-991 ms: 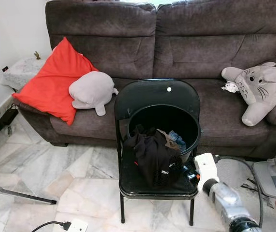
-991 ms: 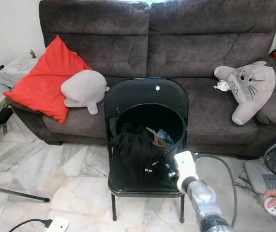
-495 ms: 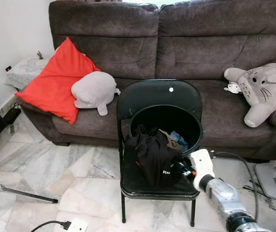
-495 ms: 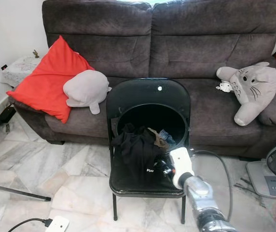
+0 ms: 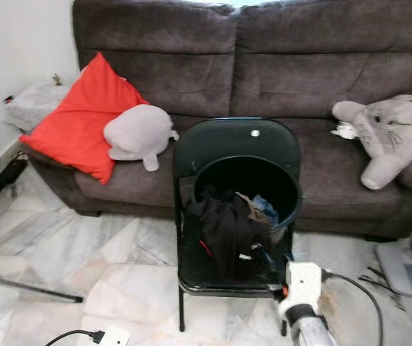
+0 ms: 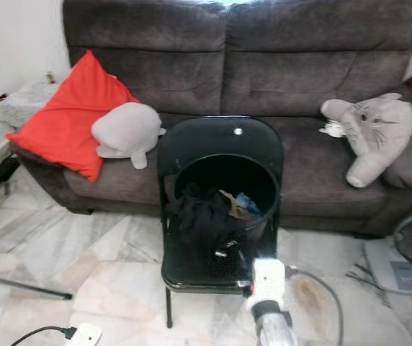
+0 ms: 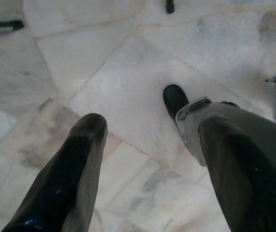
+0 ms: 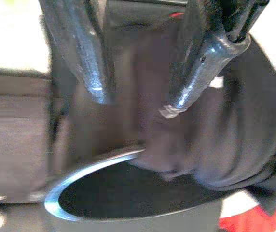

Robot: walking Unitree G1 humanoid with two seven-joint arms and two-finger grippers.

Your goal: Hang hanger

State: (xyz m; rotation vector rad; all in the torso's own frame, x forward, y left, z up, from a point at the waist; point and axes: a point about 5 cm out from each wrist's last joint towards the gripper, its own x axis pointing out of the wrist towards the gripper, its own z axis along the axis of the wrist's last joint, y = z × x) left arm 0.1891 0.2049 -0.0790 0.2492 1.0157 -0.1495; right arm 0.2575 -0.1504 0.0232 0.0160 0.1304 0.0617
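Observation:
A black folding chair (image 5: 220,144) stands before the sofa with a black bucket (image 5: 289,205) on its seat. A black garment (image 5: 224,227) with a small white logo spills from the bucket over the seat, and a thin red strip (image 5: 204,249) peeks out beneath it. My right gripper (image 5: 271,277) is at the seat's front right corner, just short of the garment. In the right wrist view its fingers (image 8: 82,58) stand apart, with the garment (image 8: 225,125) and bucket rim (image 8: 94,169) beyond; right gripper (image 8: 135,104) open. My left gripper (image 7: 147,130) hangs open over the floor.
A brown sofa (image 5: 299,65) carries a red cushion (image 5: 83,122), a grey plush (image 5: 140,133) and a grey cat-like plush (image 5: 390,133). A fan base (image 5: 408,270) and cable lie at the right. A power strip (image 5: 112,336) and a pole (image 5: 33,290) lie at the left.
My right arm has swung from the chair's right side to its front edge, its wrist now lower in the picture. The person's hand at the right edge is gone.

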